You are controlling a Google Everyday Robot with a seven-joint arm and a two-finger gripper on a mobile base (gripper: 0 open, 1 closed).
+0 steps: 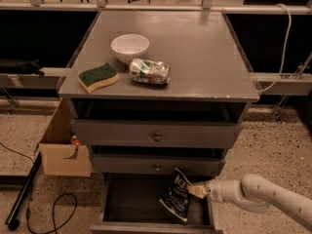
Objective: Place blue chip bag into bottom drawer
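Note:
The blue chip bag (177, 195) is dark navy with white lettering and hangs tilted inside the open bottom drawer (146, 225), near its right side. My gripper (195, 190) comes in from the right on a white arm and is shut on the bag's upper right edge. The bag's lower end sits low in the drawer's dark inside; I cannot tell whether it touches the floor of the drawer.
On the grey cabinet top (204, 52) stand a white bowl (130, 47), a green-and-yellow sponge (98, 77) and a green-and-white shiny packet (150, 71). Two shallower drawers with knobs (157, 137) sit above. A cardboard box (62, 150) and black cable (44, 213) lie at the left.

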